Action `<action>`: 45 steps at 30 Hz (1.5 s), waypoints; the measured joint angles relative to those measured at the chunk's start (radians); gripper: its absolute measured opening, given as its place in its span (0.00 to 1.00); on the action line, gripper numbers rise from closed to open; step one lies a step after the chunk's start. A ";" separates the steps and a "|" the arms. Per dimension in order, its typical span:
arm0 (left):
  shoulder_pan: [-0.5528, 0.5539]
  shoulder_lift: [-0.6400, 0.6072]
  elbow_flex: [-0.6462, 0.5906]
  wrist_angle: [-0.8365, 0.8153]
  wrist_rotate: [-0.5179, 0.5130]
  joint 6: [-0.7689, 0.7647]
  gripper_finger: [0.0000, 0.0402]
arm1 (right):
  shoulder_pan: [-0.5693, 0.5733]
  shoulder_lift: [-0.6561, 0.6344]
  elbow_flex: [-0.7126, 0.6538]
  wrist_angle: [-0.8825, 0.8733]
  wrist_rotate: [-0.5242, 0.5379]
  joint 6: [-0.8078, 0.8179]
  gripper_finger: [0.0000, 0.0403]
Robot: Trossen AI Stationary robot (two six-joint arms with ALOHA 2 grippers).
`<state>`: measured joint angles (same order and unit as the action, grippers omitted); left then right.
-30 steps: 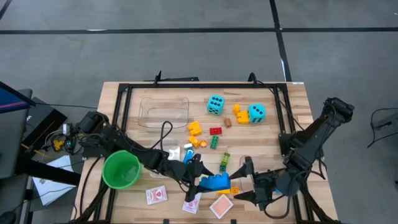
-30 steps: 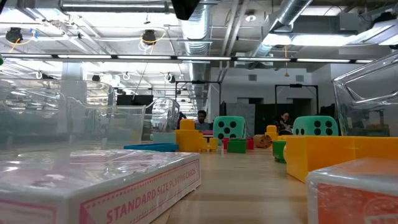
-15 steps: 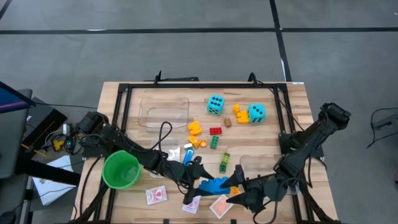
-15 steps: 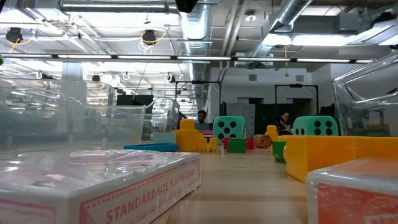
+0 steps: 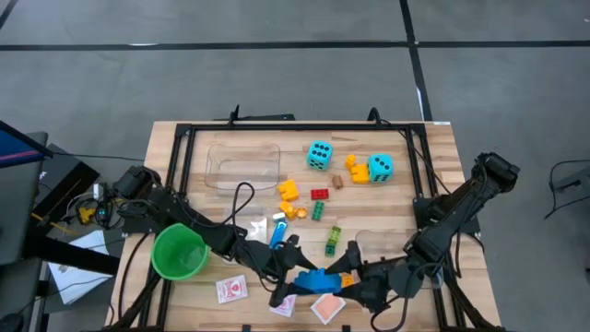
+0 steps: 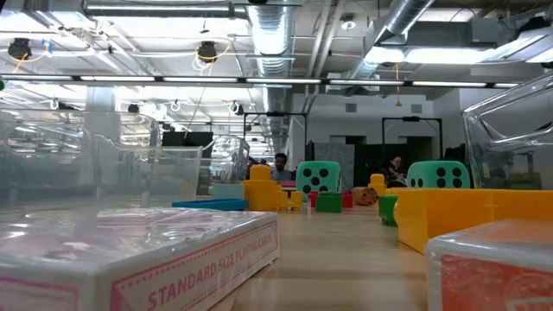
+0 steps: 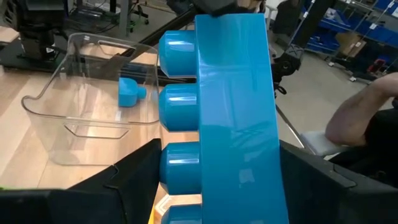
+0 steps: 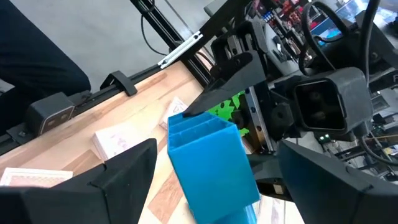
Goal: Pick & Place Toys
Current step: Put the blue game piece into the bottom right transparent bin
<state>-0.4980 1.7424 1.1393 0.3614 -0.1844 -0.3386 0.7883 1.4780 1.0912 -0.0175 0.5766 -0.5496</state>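
Blue brick [image 5: 316, 279], the long studded toy, hangs between both arms over the tabletop's [image 5: 442, 157] 6 o'clock edge. Left gripper [image 5: 297, 278] pinches it: in the left wrist view the brick [image 7: 217, 118] stands upright between the dark fingers [image 7: 134, 180], filling the middle of the picture. Right gripper [image 5: 355, 277] faces it from 3 o'clock, fingers spread to either side of the brick's far end [image 8: 208, 158]; whether they touch it cannot be told.

Under the brick lie playing cards: an orange-backed pack [image 5: 328, 305] and a pink one [image 5: 284, 303], with a third pack [image 5: 231, 289] at 9 o'clock of them. A green cup [image 5: 180, 252] sits near the left arm at the tabletop's 8 o'clock.

Toward 12 o'clock, two cyan dice [image 5: 320, 154] [image 5: 380, 167] stand apart, with orange bricks [image 5: 354, 169] between them. A yellow brick [image 5: 289, 190], a red brick [image 5: 319, 194] and green bricks [image 5: 331, 240] lie scattered around the middle. A clear bin [image 5: 243, 164] stands at 11 o'clock; another clear bin [image 5: 376, 244] sits by the right arm.

From table height, the dice [image 6: 318, 177] show beyond the yellow brick [image 6: 262, 190], card packs [image 6: 138, 250] fill the foreground, and a person [image 6: 281, 166] sits in the room behind.
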 joint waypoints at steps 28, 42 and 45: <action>0.002 0.000 0.000 -0.005 -0.009 0.005 0.64 | -0.010 0.000 0.000 -0.030 -0.005 0.011 0.34; 0.003 -0.006 0.000 -0.028 -0.092 0.129 0.65 | -0.016 -0.002 0.000 -0.078 0.011 0.042 0.34; -0.001 -0.006 0.000 0.005 -0.100 0.149 0.65 | -0.018 -0.002 0.000 -0.088 0.010 0.053 0.34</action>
<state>-0.4988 1.7359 1.1389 0.3667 -0.2848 -0.1900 0.7704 1.4761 1.0908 -0.1058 0.5871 -0.4965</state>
